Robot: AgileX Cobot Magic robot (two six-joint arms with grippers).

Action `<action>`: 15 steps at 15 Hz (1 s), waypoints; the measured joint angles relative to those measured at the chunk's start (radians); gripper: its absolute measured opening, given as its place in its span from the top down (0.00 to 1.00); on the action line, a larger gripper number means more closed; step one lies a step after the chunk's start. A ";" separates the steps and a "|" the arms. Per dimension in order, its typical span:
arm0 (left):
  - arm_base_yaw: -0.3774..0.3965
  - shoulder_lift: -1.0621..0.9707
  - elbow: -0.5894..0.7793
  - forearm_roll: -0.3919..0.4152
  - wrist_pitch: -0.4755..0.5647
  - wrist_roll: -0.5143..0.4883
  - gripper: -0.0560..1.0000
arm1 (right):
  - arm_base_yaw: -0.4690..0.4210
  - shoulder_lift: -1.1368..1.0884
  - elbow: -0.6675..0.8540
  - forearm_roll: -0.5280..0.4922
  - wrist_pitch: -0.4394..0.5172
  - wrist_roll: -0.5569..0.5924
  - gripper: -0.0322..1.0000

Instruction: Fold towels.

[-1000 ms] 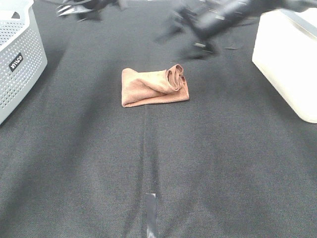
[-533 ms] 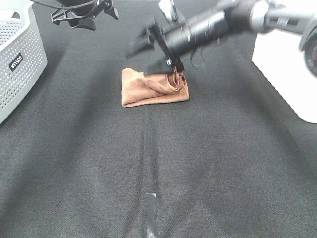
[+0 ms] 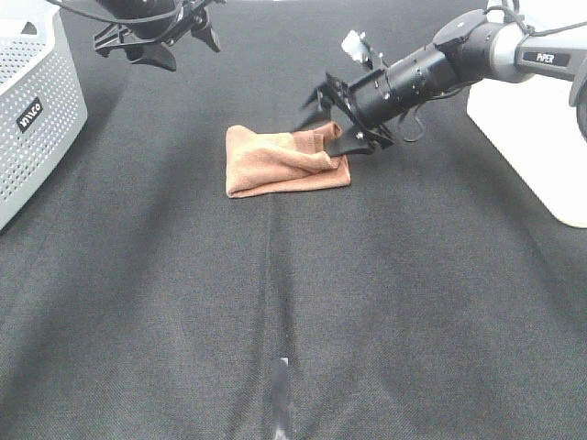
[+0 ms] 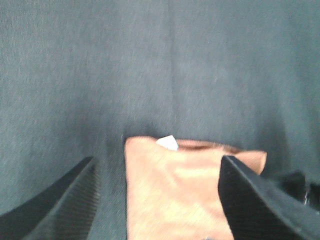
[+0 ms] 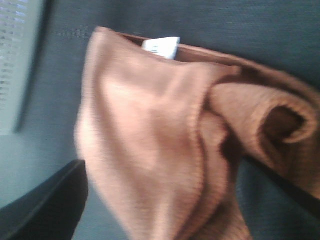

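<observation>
Exterior high: towel (image 3: 286, 161) lies bunched at mid-table on black cloth (image 3: 293, 302). Right gripper (image 3: 337, 122) at its right end, fingers spread, nothing clamped. Left gripper (image 3: 174, 37) hangs far left, fingers apart.
Left wrist: towel below, white tag (image 4: 167, 143) showing.
Right wrist: towel close, rolled fold.

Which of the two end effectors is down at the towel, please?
The right end effector, open at the towel's bunched end; the left end effector hangs far behind it.
</observation>
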State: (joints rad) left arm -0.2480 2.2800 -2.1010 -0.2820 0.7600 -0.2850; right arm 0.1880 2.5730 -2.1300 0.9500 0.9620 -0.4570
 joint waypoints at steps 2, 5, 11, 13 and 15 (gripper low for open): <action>0.000 -0.021 0.000 0.000 0.037 0.064 0.34 | 0.000 -0.004 0.000 -0.081 -0.012 0.031 0.23; 0.000 -0.089 0.000 0.001 0.136 0.184 0.34 | -0.003 -0.087 0.000 -0.296 -0.013 0.120 0.23; 0.000 -0.170 0.000 0.046 0.388 0.193 0.34 | -0.006 -0.291 0.000 -0.457 0.225 0.246 0.23; 0.000 -0.211 0.000 0.094 0.446 0.193 0.34 | -0.006 -0.343 0.000 -0.519 0.245 0.292 0.23; -0.015 -0.273 0.017 0.171 0.450 0.193 0.34 | -0.006 -0.420 0.022 -0.581 0.247 0.327 0.23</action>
State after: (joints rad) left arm -0.2630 2.0070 -2.0840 -0.1110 1.2100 -0.0920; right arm 0.1820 2.1530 -2.1080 0.3690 1.2090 -0.1300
